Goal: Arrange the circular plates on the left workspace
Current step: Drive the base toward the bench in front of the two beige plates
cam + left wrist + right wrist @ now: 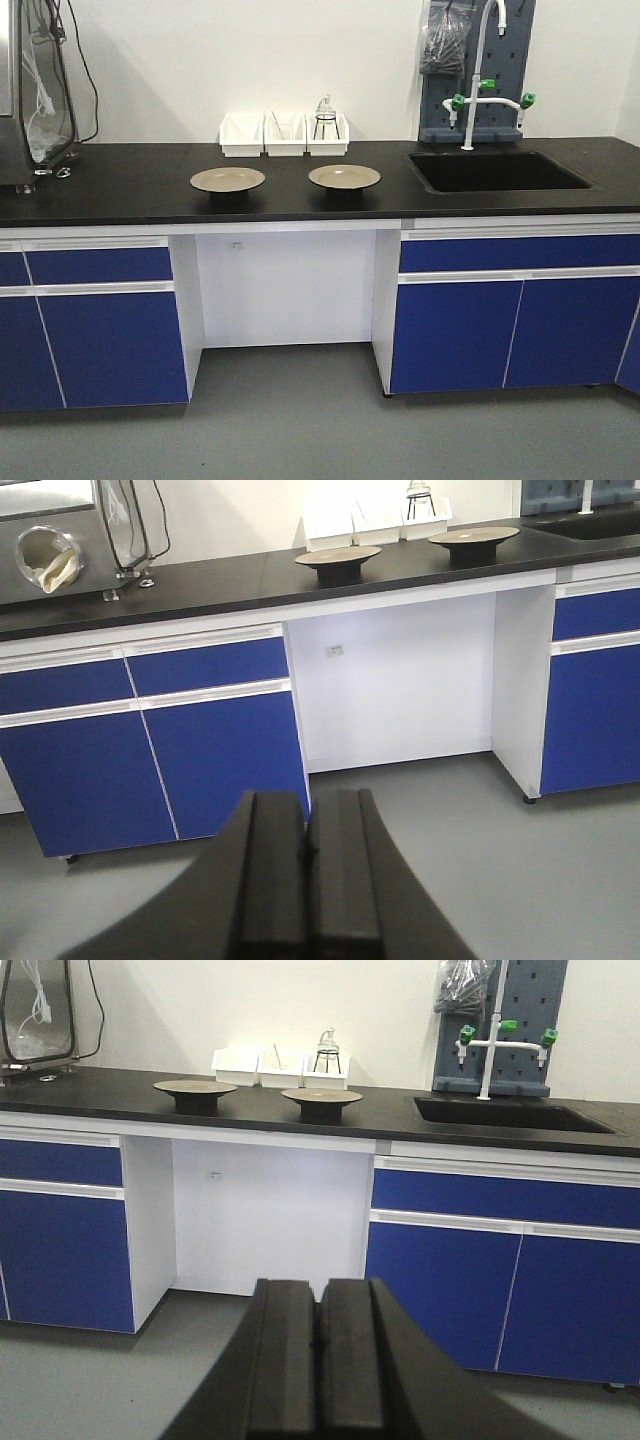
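Broadly, the black desk runs the full width of the front view, with a white front edge and blue cabinets below on either side of an open white kneehole. A black sink is sunk into the desk toward the right. At the far left end stands a clear-fronted case with cables behind it. Behind the sink a grey-blue pegboard hangs on the wall, and a white tap with green knobs rises in front of it. Both tan plates lie on the desk above the kneehole, to the left of the sink. The left plate and the right plate sit side by side, apart and not touching, each flat on a dark foot. Just behind them, against the wall, three white bins stand in a row, and a glass flask stands in the bin nearest the sink. The left claw has its black fingers pressed together with nothing between them. It points forward over the grey floor, well short of the desk. The right claw is closed in the same way, grips nothing, and faces the cabinets from well back.
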Robot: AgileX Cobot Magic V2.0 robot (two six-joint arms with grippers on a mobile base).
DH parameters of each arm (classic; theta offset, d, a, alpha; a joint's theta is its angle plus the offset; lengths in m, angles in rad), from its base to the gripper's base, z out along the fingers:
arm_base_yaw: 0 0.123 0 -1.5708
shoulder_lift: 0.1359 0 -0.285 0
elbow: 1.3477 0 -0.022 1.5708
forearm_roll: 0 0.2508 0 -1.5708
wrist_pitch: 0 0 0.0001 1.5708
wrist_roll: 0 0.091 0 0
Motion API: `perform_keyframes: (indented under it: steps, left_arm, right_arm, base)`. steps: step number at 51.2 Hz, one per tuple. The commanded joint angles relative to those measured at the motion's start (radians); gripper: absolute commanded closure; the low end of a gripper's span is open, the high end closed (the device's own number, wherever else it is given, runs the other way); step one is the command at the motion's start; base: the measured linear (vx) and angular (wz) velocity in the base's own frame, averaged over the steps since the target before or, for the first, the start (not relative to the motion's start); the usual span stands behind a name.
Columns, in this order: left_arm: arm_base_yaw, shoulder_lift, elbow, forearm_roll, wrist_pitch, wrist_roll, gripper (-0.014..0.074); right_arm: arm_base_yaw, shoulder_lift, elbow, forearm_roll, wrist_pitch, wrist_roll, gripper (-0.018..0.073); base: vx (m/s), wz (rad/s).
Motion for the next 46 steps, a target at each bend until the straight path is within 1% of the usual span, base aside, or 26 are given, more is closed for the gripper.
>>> perform_keyframes:
  steps: [1, 24, 46]
  left_arm:
    - [0.000, -0.015, 0.020, -0.004, -0.083, -0.010, 0.0596]
    - [0.000, -0.015, 0.020, -0.004, -0.083, -0.010, 0.0596]
    - [0.000, -0.015, 0.020, -0.004, -0.083, -0.010, 0.0596]
  right_arm:
    - [-0.004, -0.012, 0.021, -0.016, -0.081, -0.004, 0.0565]
    - [-0.004, -0.012, 0.021, -0.016, -0.081, -0.004, 0.0565]
    - [-0.004, -0.012, 0.021, -0.016, -0.081, -0.004, 0.0565]
  base:
    - [0.06, 0.02]
    - [0.16, -0.06]
    - [0.31, 0.02]
